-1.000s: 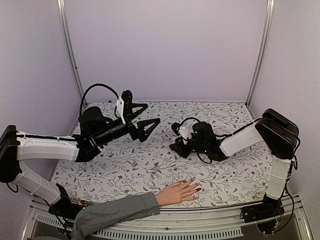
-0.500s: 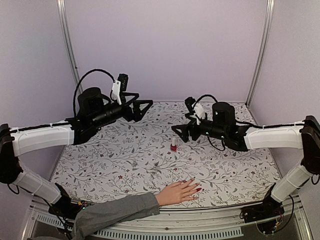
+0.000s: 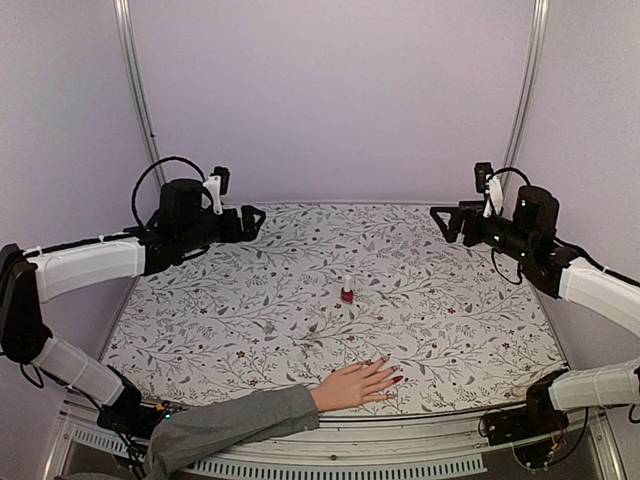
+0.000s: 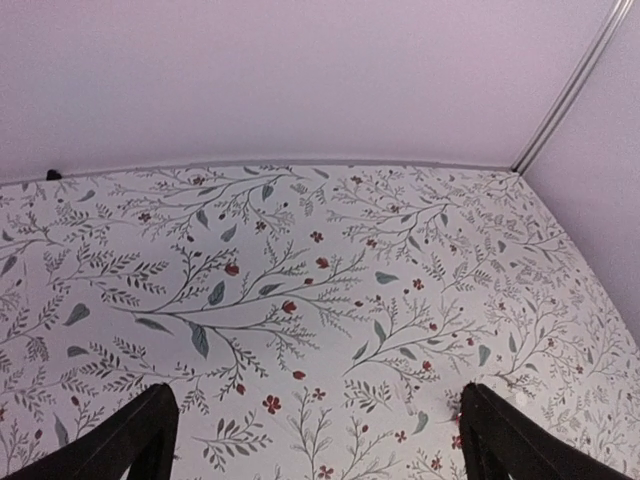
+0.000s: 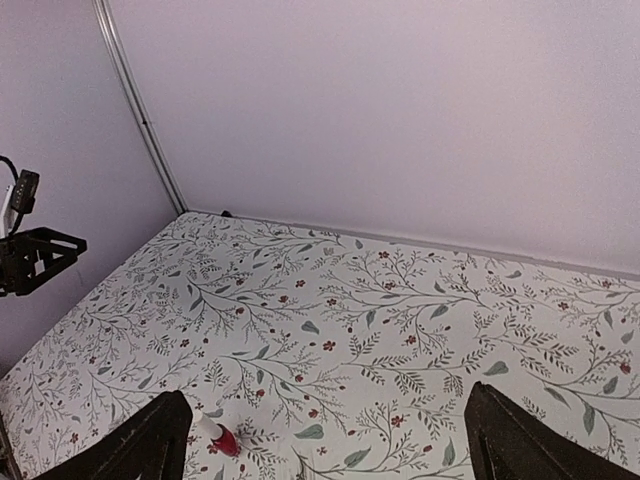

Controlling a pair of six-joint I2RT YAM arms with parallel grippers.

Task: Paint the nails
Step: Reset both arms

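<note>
Right now both arms sit high and far from the work. The left gripper (image 3: 255, 222) is at about 10 o'clock over the table (image 3: 470, 330) and the right gripper (image 3: 440, 225) at about 2 o'clock. Both have their jaws spread wide with nothing between them; the left wrist view shows only floral cloth between its fingers, the right one also the small red bottle down on the table.

The nails (image 3: 397, 379) are at 6 o'clock on the near edge, on the flat hand (image 3: 352, 386) with its grey sleeve (image 3: 230, 425) trailing toward 7. Some look glossy red, but they are too small for me to count.

The small red bottle (image 3: 347, 293) stands upright and alone near the middle.

My worries:
- **Smudging:** I judge the polish may be wet, so a low sweep by either arm toward 6 o'clock could smear it.
- **Tipping:** the bottle is narrow and free-standing, so a careless pass through the centre would knock it over.

Compared with a second ago, the right gripper was down at the centre where the bottle now stands, with its jaws narrower. It has since let go and drawn back to 2 o'clock. The left arm has also retreated from the middle. The hand has not shifted.
</note>
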